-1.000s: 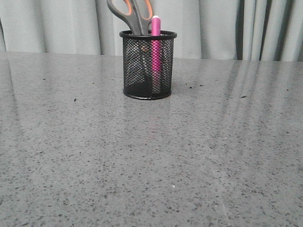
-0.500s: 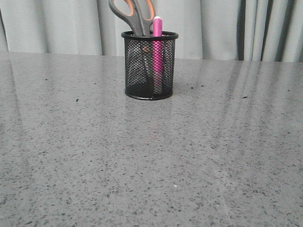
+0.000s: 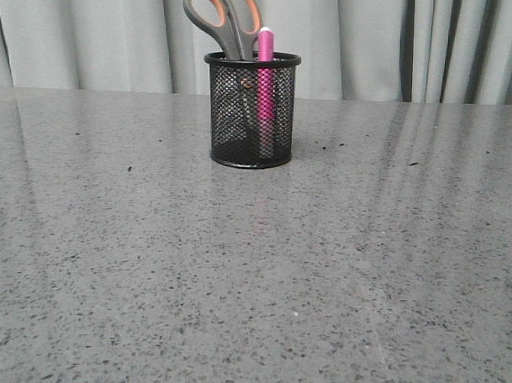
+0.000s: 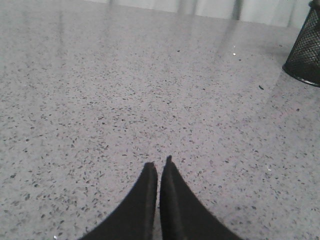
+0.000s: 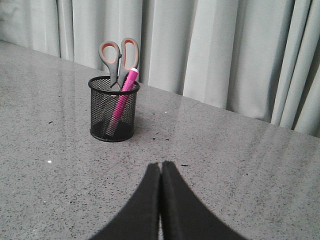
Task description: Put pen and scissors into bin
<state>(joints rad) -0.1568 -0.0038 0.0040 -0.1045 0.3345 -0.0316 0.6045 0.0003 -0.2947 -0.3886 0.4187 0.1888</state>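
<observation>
The black wire-mesh bin [image 3: 251, 111] stands upright at the far middle of the table. The scissors [image 3: 223, 18] stand in it, grey and orange handles up. The pink pen [image 3: 264, 70] stands in it beside them, cap up. In the right wrist view the bin [image 5: 113, 109], scissors [image 5: 119, 55] and pen [image 5: 121, 97] show ahead of my right gripper [image 5: 160, 164], which is shut and empty above the table. My left gripper [image 4: 159, 161] is shut and empty over bare table; the bin's edge [image 4: 305, 52] shows far off. Neither gripper shows in the front view.
The speckled grey table [image 3: 253, 267] runs to a pale grey curtain [image 3: 370, 44] behind the bin. A few small dark specks [image 3: 333, 145] lie on the table to the right of the bin.
The front view shifted very slightly between one second ago and half a second ago, so the bin appears a few pixels to the right. My left gripper has come down closer to the table.
</observation>
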